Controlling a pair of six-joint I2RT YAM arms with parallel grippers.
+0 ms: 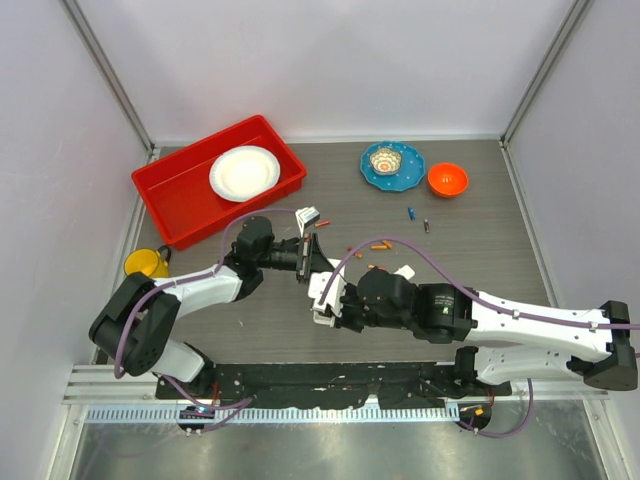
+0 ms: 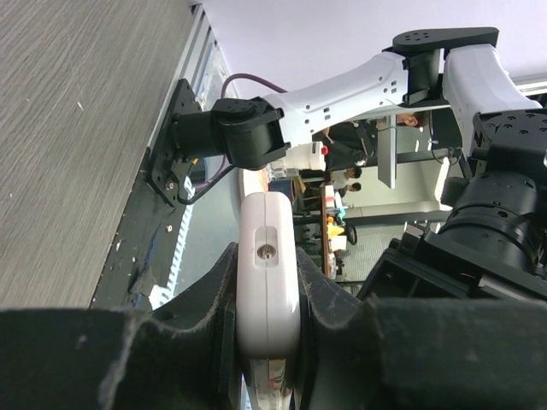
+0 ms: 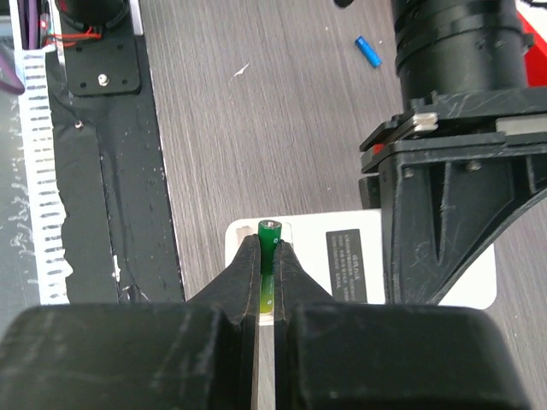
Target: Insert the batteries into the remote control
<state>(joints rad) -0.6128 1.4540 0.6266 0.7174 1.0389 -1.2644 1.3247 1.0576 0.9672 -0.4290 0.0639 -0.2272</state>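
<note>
My left gripper (image 2: 267, 278) is shut on the remote control (image 2: 267, 256), pinching the white handset edge-on across its thickness. In the top view the remote control (image 1: 323, 291) is held just above the table's middle, between the two grippers. Its plain white back (image 3: 342, 265) with a dark label faces the right wrist camera. My right gripper (image 3: 268, 256) is shut on a green battery (image 3: 270, 235), whose tip lies over the open slot at the remote's end. Loose batteries lie behind: orange ones (image 1: 378, 246), a blue one (image 1: 410, 212) and a dark one (image 1: 426, 225).
A red tray (image 1: 165, 190) holding a white plate (image 1: 244, 172) stands at the back left. A blue plate (image 1: 405, 172) with a small bowl and an orange bowl (image 1: 447, 179) sit at the back. A yellow cup (image 1: 147, 263) is at the left edge. A small white piece (image 1: 308, 214) lies near the orange batteries.
</note>
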